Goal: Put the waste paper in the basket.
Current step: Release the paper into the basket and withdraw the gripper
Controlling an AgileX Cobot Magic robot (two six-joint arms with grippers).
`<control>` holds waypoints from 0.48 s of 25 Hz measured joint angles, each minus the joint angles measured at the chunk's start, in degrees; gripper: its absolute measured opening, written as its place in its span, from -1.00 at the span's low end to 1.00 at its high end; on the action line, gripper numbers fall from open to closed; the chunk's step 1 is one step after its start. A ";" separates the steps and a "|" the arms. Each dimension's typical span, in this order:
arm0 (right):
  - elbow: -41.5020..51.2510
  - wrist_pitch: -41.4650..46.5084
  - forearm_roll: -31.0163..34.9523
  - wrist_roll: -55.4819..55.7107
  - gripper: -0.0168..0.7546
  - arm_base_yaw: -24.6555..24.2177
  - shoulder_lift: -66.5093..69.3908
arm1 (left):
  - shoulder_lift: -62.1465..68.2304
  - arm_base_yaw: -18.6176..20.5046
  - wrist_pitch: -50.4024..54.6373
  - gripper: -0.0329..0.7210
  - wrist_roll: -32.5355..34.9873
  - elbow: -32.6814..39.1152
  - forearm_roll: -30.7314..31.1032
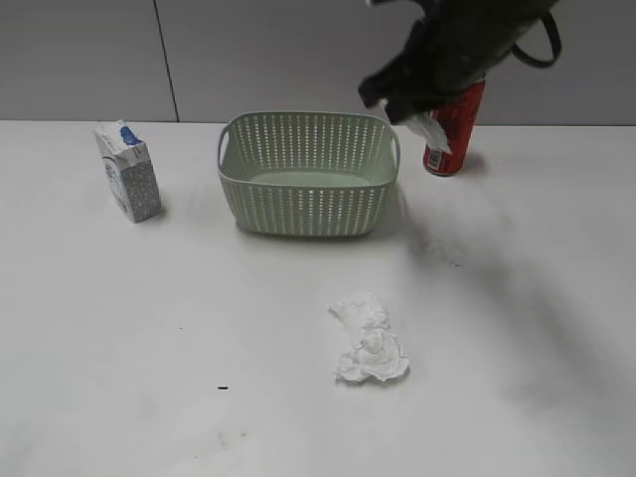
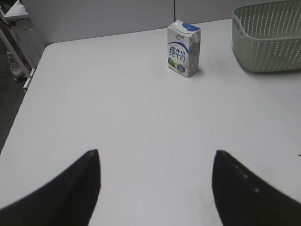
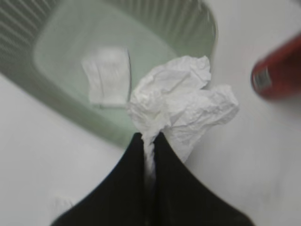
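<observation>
The pale green lattice basket (image 1: 308, 214) stands at the back middle of the table; it also shows in the right wrist view (image 3: 56, 101) and the left wrist view (image 2: 268, 44). My right gripper (image 1: 412, 111) is shut on a crumpled white wad of waste paper (image 3: 183, 106) and holds it in the air over the basket's right rim. A second wad (image 1: 370, 345) lies on the table in front of the basket. A flat white piece (image 3: 107, 75) lies on the basket's floor. My left gripper (image 2: 156, 157) is open and empty above bare table on the left.
A white-and-blue milk carton (image 1: 128, 171) stands left of the basket and shows in the left wrist view (image 2: 183, 48). A red drink can (image 1: 455, 129) stands right of the basket, just behind my right gripper. The table's left edge (image 2: 28, 99) drops off.
</observation>
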 joint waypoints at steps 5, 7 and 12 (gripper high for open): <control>-5.19 -15.25 5.69 -0.06 -0.97 2.19 -0.08 | 0.00 0.00 0.00 0.51 0.00 0.00 0.00; -5.38 -22.26 7.38 -0.11 -0.97 2.25 0.57 | 0.00 0.00 0.00 0.51 0.00 0.00 0.00; -5.44 -33.70 8.33 -0.11 -0.97 2.36 4.99 | 0.00 0.00 0.00 0.48 0.00 0.00 0.00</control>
